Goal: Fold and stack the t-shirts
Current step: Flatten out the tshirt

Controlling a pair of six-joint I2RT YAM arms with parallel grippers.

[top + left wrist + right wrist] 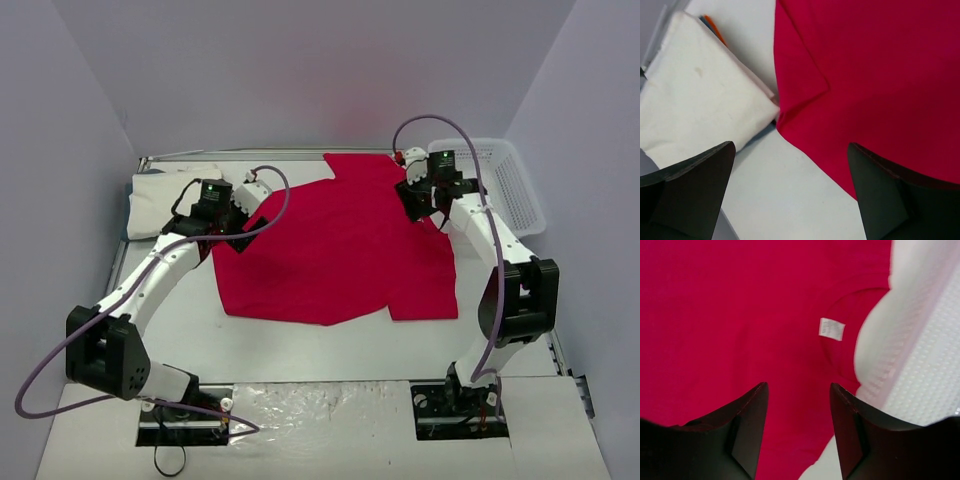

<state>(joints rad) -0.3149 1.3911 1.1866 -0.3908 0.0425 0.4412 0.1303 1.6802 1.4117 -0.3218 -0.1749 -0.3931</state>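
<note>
Hovering with left end effector (790, 147) wide open at left edge of red shirt (340, 250), right end effector (797, 386) half open over collar (842, 360) (both empty).

Left gripper (791, 150) hangs w/ jaws spread wide, dark fingers (695, 185) at the bottom corners, bare table (785, 200) btwn them. White t-shirt (700, 95) folded into a rectangle, upper left, lying flat. Red t-shirt (875, 75) fills the right side, a flap folded over near its left edge. Red edge meets the white one's corner, approx. touching.
</note>
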